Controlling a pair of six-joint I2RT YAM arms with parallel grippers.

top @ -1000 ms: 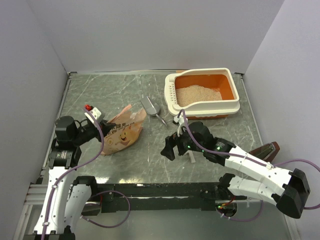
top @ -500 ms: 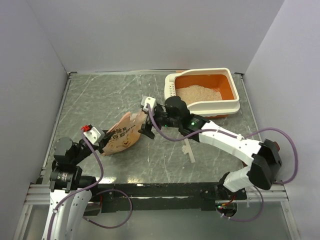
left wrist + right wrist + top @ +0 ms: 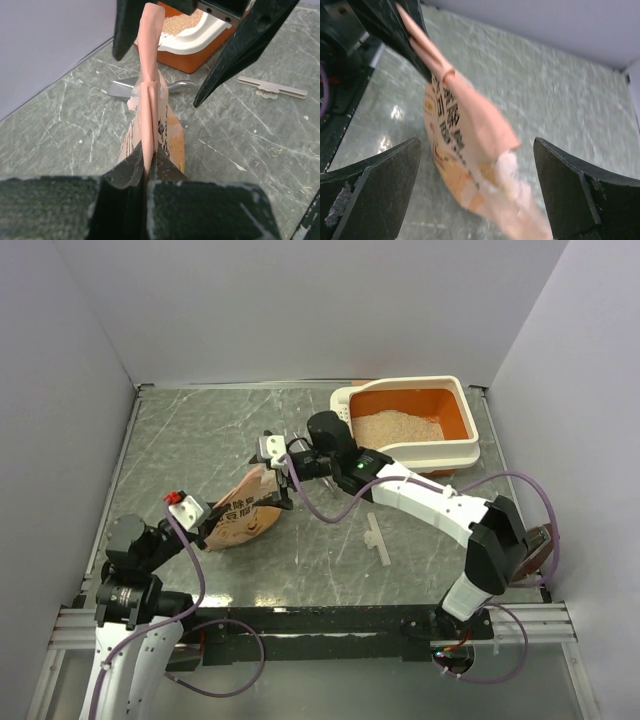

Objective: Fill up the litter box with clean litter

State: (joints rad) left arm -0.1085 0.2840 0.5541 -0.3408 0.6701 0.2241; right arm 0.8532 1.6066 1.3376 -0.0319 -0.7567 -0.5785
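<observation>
The litter box point(image 3: 471, 412), cream rim and orange basin, stands at the back right with pale beige clean litter point(image 3: 395, 427) heaped inside. It also shows in the left wrist view point(image 3: 200, 41), with litter point(image 3: 186, 22). The tan-orange printed bag point(image 3: 243, 518) lies left of centre. My left gripper point(image 3: 205, 523) is shut on the bag's near edge point(image 3: 150, 115). My right gripper point(image 3: 272, 483) is open, one jaw on each side of the bag's far end point(image 3: 465, 150), not touching it.
A grey metal scoop point(image 3: 122, 90) lies behind the bag, mostly hidden under my right arm in the top view. A beige plastic strip point(image 3: 378, 538) lies on the marble table right of centre. White walls enclose the table on three sides.
My right arm has swung left from the table's middle to the bag, its jaws now straddling the far end. My left gripper drew back slightly toward the near edge, still holding the bag.
</observation>
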